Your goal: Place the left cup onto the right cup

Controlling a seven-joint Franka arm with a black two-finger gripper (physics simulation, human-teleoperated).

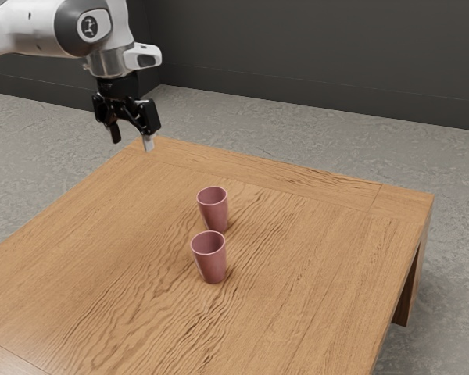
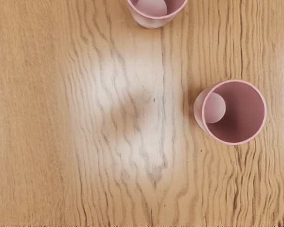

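Two pink cups stand upright and apart near the middle of the wooden table [image 1: 313, 297]. The nearer cup [image 1: 209, 255] sits toward the table's front, the farther cup [image 1: 213, 208] just behind it. My gripper [image 1: 131, 141] hangs open and empty above the table's far corner at the exterior view's left, well away from both cups. The wrist view looks straight down on the wood, with one cup [image 2: 233, 112] seen from above with its mouth open and the other cup [image 2: 155, 10] cut off at the picture's edge.
The table's far edge runs just below my gripper, and its right edge [image 1: 410, 258] drops to a grey floor [image 1: 313, 133]. A dark wall stands behind.
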